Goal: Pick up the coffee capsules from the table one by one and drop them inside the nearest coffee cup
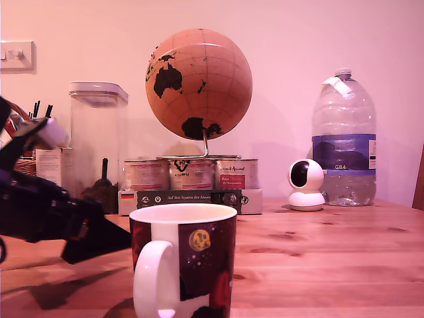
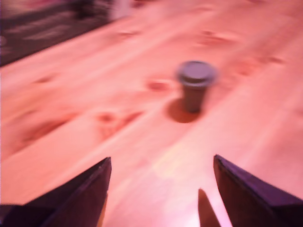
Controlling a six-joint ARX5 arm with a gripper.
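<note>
Wood grain of the table (image 1: 318,265) fills the exterior view's foreground, where the coffee cup (image 1: 182,260) stands front and centre, handle toward the exterior view's left. The dark arm reaches in low from that left side, its gripper (image 1: 99,242) just beside the cup; how far it is open cannot be told here. Behind stand a globe (image 1: 199,83), tins (image 1: 191,173), a water bottle (image 1: 343,139) and a small white camera (image 1: 305,185).

The blurred wrist view alone shows a coffee capsule (image 2: 195,90), upright on the planks with its wide rim on top, ahead of the gripper (image 2: 161,175), whose fingers (image 2: 87,189) are spread wide, holding nothing.
</note>
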